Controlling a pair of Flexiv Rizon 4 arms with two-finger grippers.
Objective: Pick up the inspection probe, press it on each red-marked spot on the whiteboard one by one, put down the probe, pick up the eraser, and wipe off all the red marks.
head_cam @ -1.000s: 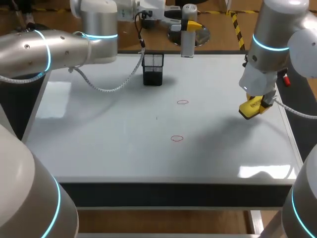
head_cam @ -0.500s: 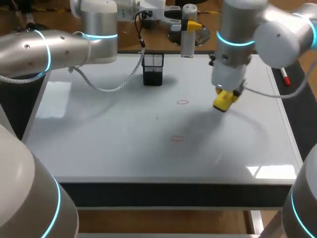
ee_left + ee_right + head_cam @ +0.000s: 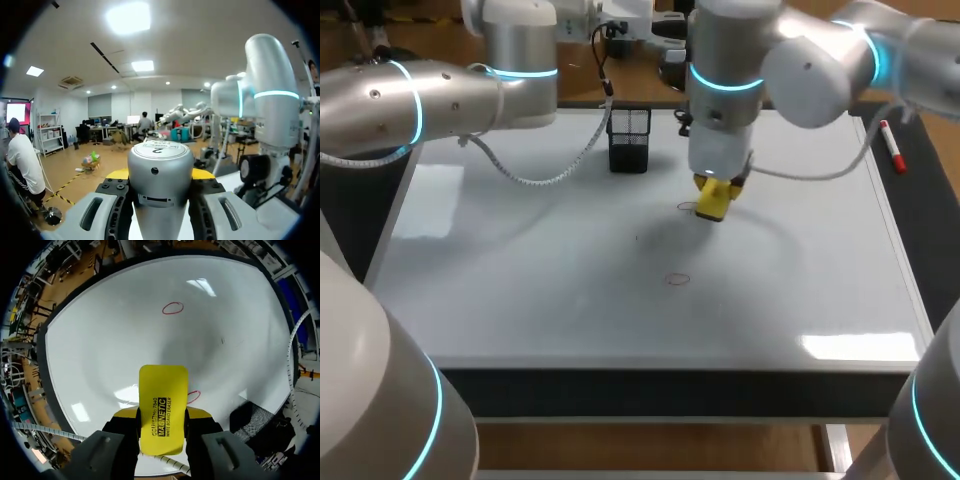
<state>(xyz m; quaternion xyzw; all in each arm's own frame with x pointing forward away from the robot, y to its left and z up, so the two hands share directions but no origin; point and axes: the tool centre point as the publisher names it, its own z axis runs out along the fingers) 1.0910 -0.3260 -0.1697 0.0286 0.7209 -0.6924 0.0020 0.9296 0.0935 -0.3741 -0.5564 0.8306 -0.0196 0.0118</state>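
Observation:
My right gripper (image 3: 718,186) is shut on the yellow eraser (image 3: 713,201), holding it low over the whiteboard (image 3: 520,280), right beside the far red mark (image 3: 687,207). The near red mark (image 3: 677,279) lies closer to the front edge. In the right wrist view the eraser (image 3: 163,390) sits between the fingers of the right gripper (image 3: 163,415), with one red mark (image 3: 193,396) beside it and the other red mark (image 3: 173,308) farther ahead. My left gripper (image 3: 160,175) is shut on the silver probe (image 3: 160,162), up beyond the board's far edge; the right arm hides it in the head view.
A black mesh holder (image 3: 629,138) stands near the board's far edge, left of the eraser, and shows beside the gripper as the holder (image 3: 260,425). A red marker (image 3: 891,146) lies past the board's right edge.
My right arm has swept left from the board's right side to the far red mark, carrying the eraser. The left arm has stayed put.

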